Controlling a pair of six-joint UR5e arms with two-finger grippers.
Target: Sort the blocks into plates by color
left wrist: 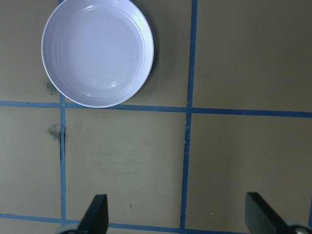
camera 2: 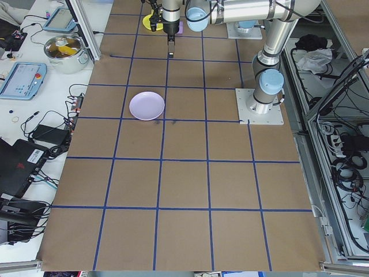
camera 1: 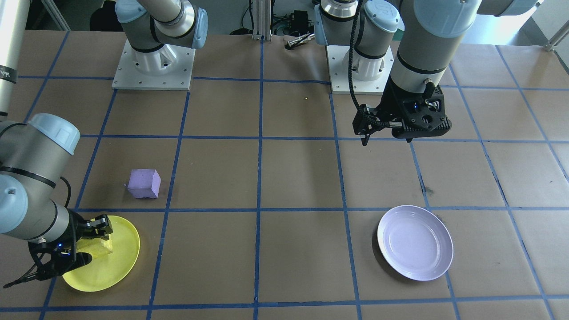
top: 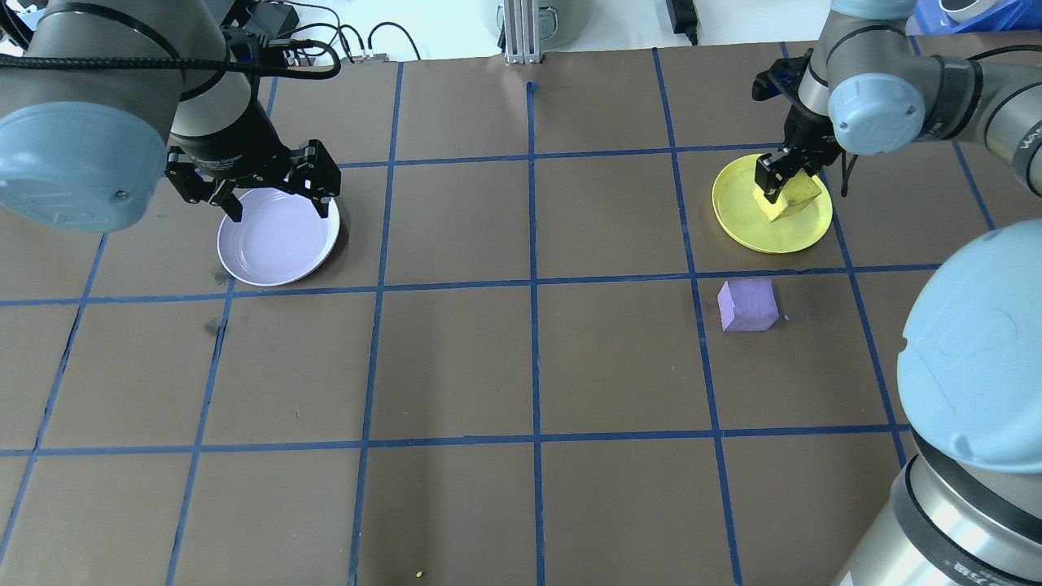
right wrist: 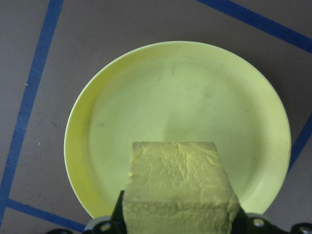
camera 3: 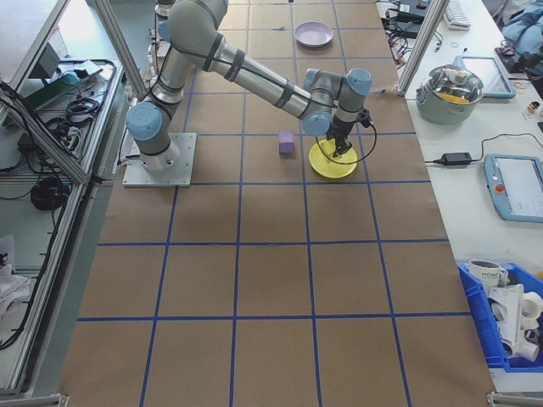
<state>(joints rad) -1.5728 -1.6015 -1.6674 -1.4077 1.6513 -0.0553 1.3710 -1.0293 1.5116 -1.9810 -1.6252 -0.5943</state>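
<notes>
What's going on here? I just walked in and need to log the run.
The right gripper holds the yellow block over the yellow plate, apparently about to set it down. The purple block sits on the table beside that plate, not yet sorted. The left gripper hangs open and empty above the lavender plate, which holds nothing.

Wide bare brown counter (top: 529, 366) between the two plates; ctr squares open for passage. Purple block (top: 747, 304) sits alone on the counter at 6 o'clock of the yellow plate (top: 745, 232), near but apart. Right end effector (top: 783, 183), clamping the yellow block (top: 794, 203), crowds that plate. Lavender plate (top: 277, 244) unoccupied; left end effector (top: 273, 183), jaws apart, hangs over its 12 o'clock rim.
</notes>
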